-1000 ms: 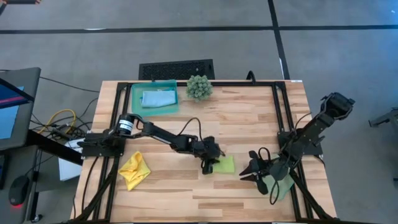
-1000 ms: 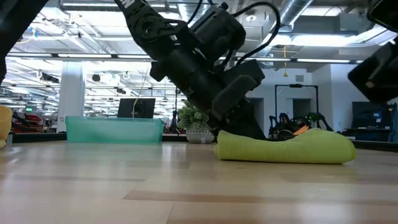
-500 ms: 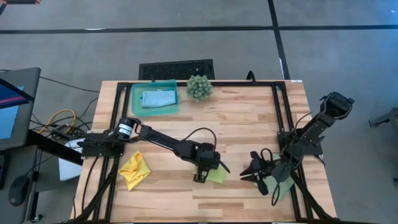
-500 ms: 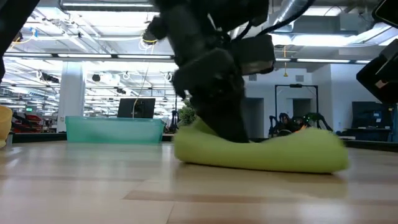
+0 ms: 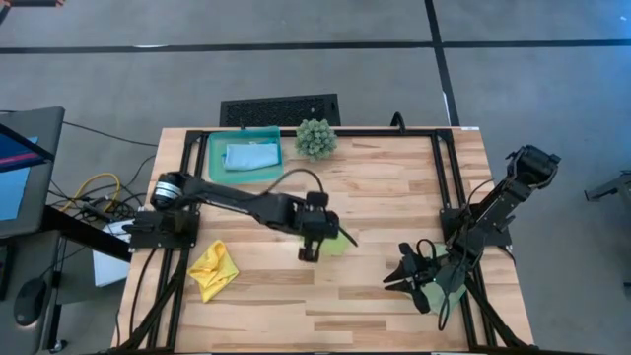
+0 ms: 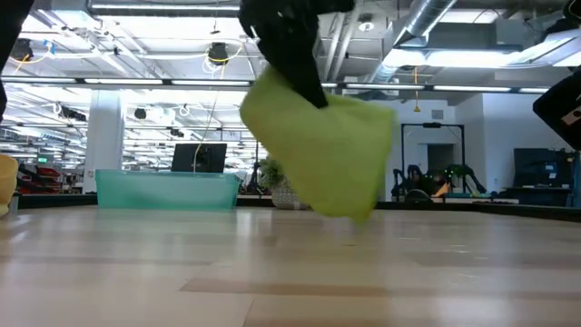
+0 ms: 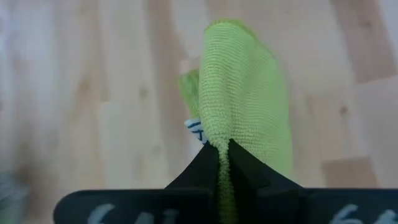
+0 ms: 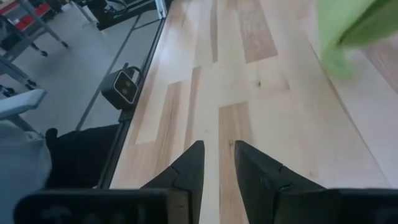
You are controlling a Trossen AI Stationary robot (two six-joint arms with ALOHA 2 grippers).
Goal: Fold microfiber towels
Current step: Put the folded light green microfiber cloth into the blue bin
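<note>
The lime green towel [image 6: 318, 154] hangs in the air over the middle of the table, and my left gripper [image 7: 222, 152] is shut on it. My right gripper [image 8: 217, 158] hovers open near the table's right front, wood showing between its fingers. Under that arm the pale sage towel [image 5: 441, 293] lies bunched on the table. The yellow towel [image 5: 212, 268] lies crumpled at the left front. A light blue towel [image 5: 249, 156] rests flat inside the teal tray [image 5: 215, 168] at the far left. My left gripper pinches the lime towel at a bunched upper edge [image 7: 219, 142] between its two fingers. The fingers [image 6: 304, 77] come slanting down from the table's left. The towel hangs slack below them, folded over on itself and clear of the table [image 6: 363, 272].
A spiky green ball plant [image 5: 315, 138] stands at the far edge beside the tray. Black frame rails [image 5: 439, 187] run along the table's sides. Bare wood lies between the two grippers and along the near edge.
My left gripper has taken hold of the lime towel and risen steeply, drifting a little toward the table's left and tipping further down. The towel, which lay folded on the table, is now lifted clear and hangs below the fingers.
</note>
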